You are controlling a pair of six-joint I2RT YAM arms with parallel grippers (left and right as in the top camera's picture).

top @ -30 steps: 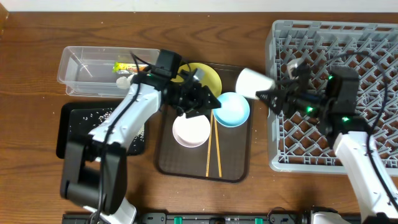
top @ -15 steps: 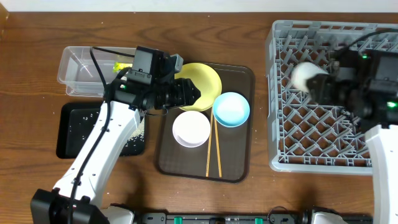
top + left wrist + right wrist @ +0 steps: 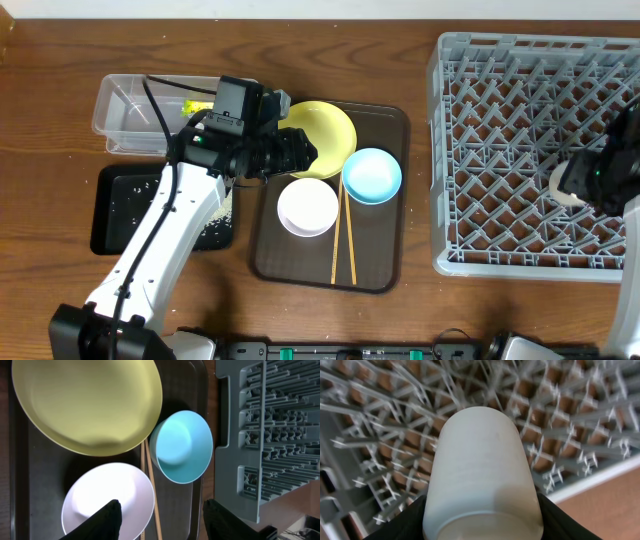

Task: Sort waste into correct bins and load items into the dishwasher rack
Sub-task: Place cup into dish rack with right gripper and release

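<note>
You are looking down on a brown wooden table (image 3: 60, 280), its grain running left to right. A pale strip (image 3: 300, 8) borders its far edge; wall or floor, you cannot tell. A black rail (image 3: 350, 352) lines the near edge. Light is even, with soft shadows.

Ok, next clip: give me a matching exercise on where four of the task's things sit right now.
Things:
1. pale cup
2. snack wrapper
3. rice grains
4. chopsticks

Places:
A. in the clear tub
B. on the brown serving tray, between the two bowls
C. held in the right gripper over the rack
D. scattered on the black tray

Pairs: 1-C, 2-A, 3-D, 4-B
</note>
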